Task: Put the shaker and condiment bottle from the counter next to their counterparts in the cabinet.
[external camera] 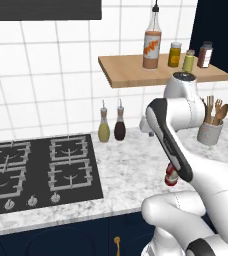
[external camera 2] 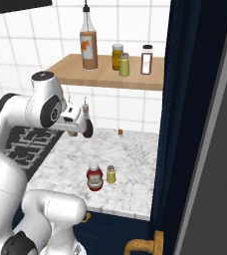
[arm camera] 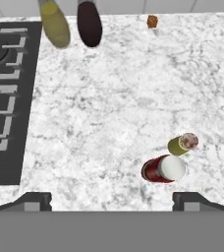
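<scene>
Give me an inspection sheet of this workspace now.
Surface: grey-white marble counter, black gas hob at its left.
Job's things: short red condiment bottle and tiny yellow-green shaker upright, side by side on the counter; wooden shelf holds tall orange-labelled bottle and matching shaker.
Clutter: olive bottle, dark-brown bottle, utensil crock.
Grippers: gripper open, empty, above the counter.
Cables: nothing seen.
Surroundings: white tiled wall.

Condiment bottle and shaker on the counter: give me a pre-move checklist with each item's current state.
1. Pincer open with nothing between its fingers: ok.
2. Condiment bottle upright on the counter: ok.
3. Shaker upright beside it, close together: ok.
4. Pincer centred over either item: not ok, both lie off to one side in the hand view.
5. Free room on the cabinet near the orange-labelled bottle and shelf shaker: ok.
</scene>
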{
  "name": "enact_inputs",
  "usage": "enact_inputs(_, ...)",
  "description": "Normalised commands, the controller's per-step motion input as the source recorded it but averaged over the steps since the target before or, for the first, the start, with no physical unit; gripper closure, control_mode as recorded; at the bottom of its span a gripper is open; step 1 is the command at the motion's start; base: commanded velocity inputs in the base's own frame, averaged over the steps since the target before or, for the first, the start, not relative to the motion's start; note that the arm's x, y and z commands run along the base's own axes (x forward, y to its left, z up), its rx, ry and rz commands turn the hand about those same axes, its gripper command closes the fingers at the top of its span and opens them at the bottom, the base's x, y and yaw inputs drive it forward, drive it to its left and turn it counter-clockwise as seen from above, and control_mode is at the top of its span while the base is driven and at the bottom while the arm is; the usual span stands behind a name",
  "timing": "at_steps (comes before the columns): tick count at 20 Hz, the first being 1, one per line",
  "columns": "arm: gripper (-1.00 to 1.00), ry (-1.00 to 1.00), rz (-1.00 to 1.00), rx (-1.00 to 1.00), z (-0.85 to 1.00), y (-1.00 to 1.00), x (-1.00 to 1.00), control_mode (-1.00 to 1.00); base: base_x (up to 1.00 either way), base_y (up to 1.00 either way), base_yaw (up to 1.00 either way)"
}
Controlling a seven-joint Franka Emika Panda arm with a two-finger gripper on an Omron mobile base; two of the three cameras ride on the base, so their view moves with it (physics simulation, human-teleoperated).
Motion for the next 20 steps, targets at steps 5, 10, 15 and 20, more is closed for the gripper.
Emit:
enact_inputs(5, -1.00, -0.03, -0.22, 0.00, -0.40, -0.01, -0.18, -1.00, 0.00, 0.00, 0.00)
enact_inputs(10, -1.00, -0.08, -0.33, -0.04, -0.52, -0.01, -0.21, -1.00, 0.00, 0.00, 0.00)
enact_inputs(15, -1.00, -0.06, -0.21, -0.03, -0.59, -0.01, -0.02, -1.00, 0.00, 0.00, 0.00)
enact_inputs(20, -1.00, -0.03, -0.01, -0.01, -0.34, -0.08, 0.00, -1.00, 0.00, 0.00, 0.00)
